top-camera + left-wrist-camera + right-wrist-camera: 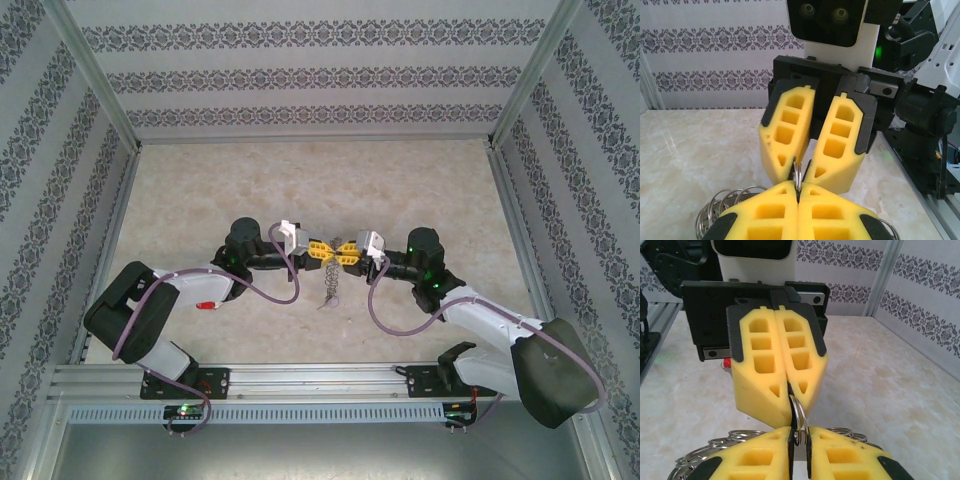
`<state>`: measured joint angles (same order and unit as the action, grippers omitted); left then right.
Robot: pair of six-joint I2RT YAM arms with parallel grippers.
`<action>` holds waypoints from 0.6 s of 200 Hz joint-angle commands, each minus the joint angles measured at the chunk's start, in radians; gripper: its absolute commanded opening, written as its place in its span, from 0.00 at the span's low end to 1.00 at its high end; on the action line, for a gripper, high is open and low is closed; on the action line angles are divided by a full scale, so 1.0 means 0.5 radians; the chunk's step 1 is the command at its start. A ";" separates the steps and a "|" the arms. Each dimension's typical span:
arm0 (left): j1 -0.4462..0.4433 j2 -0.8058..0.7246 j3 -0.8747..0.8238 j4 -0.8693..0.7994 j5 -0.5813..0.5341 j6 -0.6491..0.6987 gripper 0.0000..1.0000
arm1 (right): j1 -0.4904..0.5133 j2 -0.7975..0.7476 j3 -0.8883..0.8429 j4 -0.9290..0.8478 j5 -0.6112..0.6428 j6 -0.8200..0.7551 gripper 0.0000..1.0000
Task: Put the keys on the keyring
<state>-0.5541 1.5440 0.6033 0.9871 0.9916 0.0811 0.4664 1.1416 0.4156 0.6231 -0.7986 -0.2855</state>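
1. At table centre, over the beige marble-pattern tabletop (pixel 300 180), the two arms meet tip to tip, both with yellow foam fingers on black mounts.
2. Left gripper (pixel 320 250): jaws pressed fully together, and a thin silver wire loop is pinched in the seam at the tips. The left wrist view shows the loop poking up from between the closed pads (pixel 770 210).
3. Right gripper (pixel 350 252): fingers almost together, with a narrow slit between them. The same wire loop sits in that slit, and the tips look to be pinching it from both sides.
4. Silvery metal keyring fringed with small grey loops (pixel 330 285): held up off the table between the two grippers, with its bulk hanging below the meeting point towards the arm bases. In the top view it reads as a short spiky grey cluster.
5. Left wrist view: part of the keyring fringe shows as grey metal loops at lower left, beside the near finger.
6. Right wrist view: the grey loops spread out to both sides behind the near fingers.
7. Small bright red key (pixel 207 304): on the table just beside the left arm's forearm, well apart from the keyring. Its blade is too small to make out.
8. Patterned wallpaper panels (pixel 300 90) close in the table on three sides.
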 commanded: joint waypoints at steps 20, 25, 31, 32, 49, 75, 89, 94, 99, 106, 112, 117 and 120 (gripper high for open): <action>0.013 0.025 -0.004 0.182 0.068 -0.048 0.00 | -0.020 0.022 -0.007 0.159 -0.120 0.034 0.04; 0.010 0.025 0.002 0.180 0.061 -0.049 0.00 | -0.019 0.028 -0.004 0.159 -0.124 0.034 0.01; 0.010 0.024 0.004 0.169 0.047 -0.049 0.00 | -0.019 0.035 -0.003 0.156 -0.124 0.036 0.00; 0.010 0.025 0.003 0.168 0.044 -0.049 0.00 | -0.020 0.037 -0.001 0.156 -0.124 0.033 0.00; 0.010 0.002 0.008 0.081 -0.024 -0.028 0.06 | -0.018 0.041 0.005 0.121 -0.079 0.022 0.00; 0.004 -0.130 0.080 -0.516 -0.056 0.323 0.23 | 0.031 -0.020 0.110 -0.296 0.050 -0.189 0.00; -0.015 -0.207 0.161 -0.979 -0.083 0.606 0.23 | 0.062 -0.046 0.200 -0.572 0.099 -0.325 0.00; -0.020 -0.227 0.180 -1.091 -0.092 0.672 0.23 | 0.067 -0.053 0.227 -0.651 0.120 -0.360 0.00; -0.021 -0.243 0.189 -1.163 -0.104 0.715 0.23 | 0.071 -0.057 0.252 -0.724 0.134 -0.395 0.00; -0.021 -0.259 0.194 -1.218 -0.121 0.740 0.23 | 0.079 -0.061 0.287 -0.818 0.144 -0.432 0.00; -0.021 -0.269 0.188 -1.234 -0.127 0.749 0.23 | 0.083 -0.059 0.317 -0.893 0.152 -0.470 0.00; -0.021 -0.276 0.186 -1.235 -0.130 0.752 0.23 | 0.093 -0.053 0.344 -0.957 0.160 -0.497 0.00; -0.021 -0.278 0.186 -1.235 -0.128 0.754 0.23 | 0.099 -0.049 0.359 -0.993 0.169 -0.515 0.00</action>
<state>-0.5564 1.4452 0.6701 0.5690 0.9390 0.3168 0.4957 1.1416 0.5091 0.3214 -0.7433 -0.4248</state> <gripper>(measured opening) 0.232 0.039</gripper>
